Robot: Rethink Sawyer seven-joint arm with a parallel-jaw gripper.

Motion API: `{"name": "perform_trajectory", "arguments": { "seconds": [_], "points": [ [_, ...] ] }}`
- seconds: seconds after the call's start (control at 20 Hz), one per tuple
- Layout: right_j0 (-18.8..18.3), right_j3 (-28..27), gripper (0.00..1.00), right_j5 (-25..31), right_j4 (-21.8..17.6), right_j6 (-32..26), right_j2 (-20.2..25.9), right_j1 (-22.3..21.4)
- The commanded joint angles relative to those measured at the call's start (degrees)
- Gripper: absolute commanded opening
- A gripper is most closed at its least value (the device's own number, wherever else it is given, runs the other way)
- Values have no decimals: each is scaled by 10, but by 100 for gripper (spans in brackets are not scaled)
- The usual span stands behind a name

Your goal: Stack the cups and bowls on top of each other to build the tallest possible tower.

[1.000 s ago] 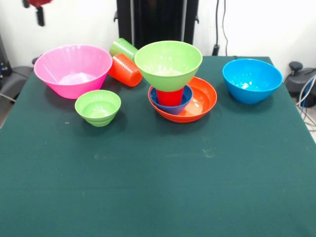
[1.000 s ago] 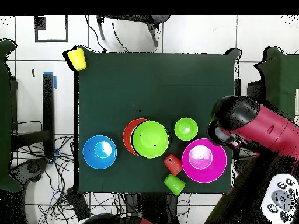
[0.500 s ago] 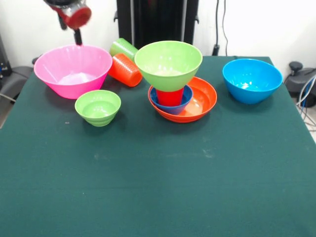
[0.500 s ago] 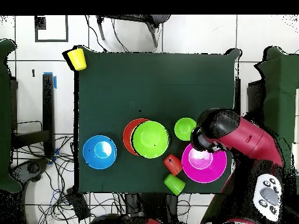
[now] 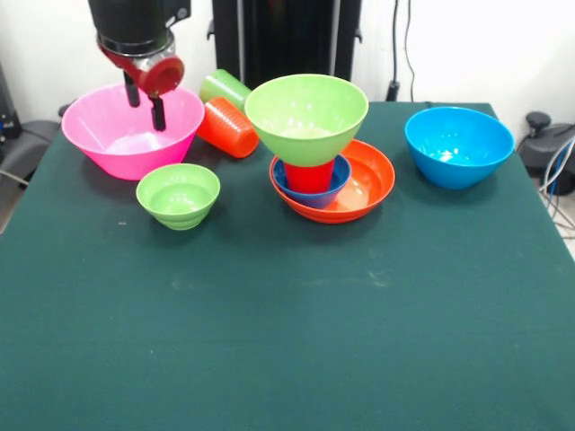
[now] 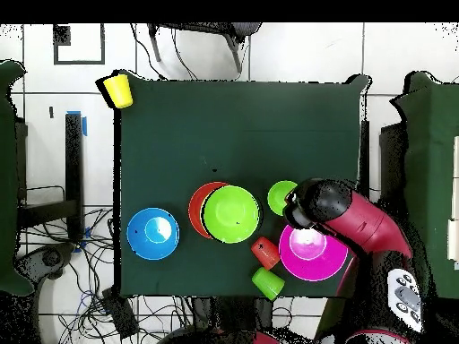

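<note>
The tower stands mid-table: a wide orange bowl (image 5: 370,180) holds a small dark blue bowl (image 5: 334,187), a red cup (image 5: 308,176) upright in it, and a large green bowl (image 5: 306,115) on top. My gripper (image 5: 145,113) hangs open and empty above the gap between the huge pink bowl (image 5: 112,158) and the small green one. The small green bowl (image 5: 178,195) sits in front of the pink one. An orange cup (image 5: 228,127) and a light green cup (image 5: 225,88) lie on their sides behind. The large blue bowl (image 5: 458,145) stands alone at the right. A yellow cup (image 6: 117,90) sits at a table corner.
In the overhead view the red arm (image 6: 359,224) covers part of the pink bowl (image 6: 314,260) and the edge of the small green bowl (image 6: 279,193). Cables and chairs surround the green table (image 6: 242,125).
The arm has swung in from the table's side and come down; the gripper now hangs above the gap between the pink bowl and the small green one. No bowl or cup has moved.
</note>
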Motion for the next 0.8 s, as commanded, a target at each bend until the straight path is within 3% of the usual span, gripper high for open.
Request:
{"name": "perform_trajectory", "arguments": {
  "seconds": [0.05, 0.35, 0.65, 0.8],
  "points": [
    [6, 45, 100, -10, 6, 37, 80, 7],
    [4, 65, 100, -13, 7, 36, 84, -2],
    [32, 59, 100, -6, -2, 52, 69, -6],
    [39, 68, 100, -47, -11, 58, 64, 8]
  ]
}}
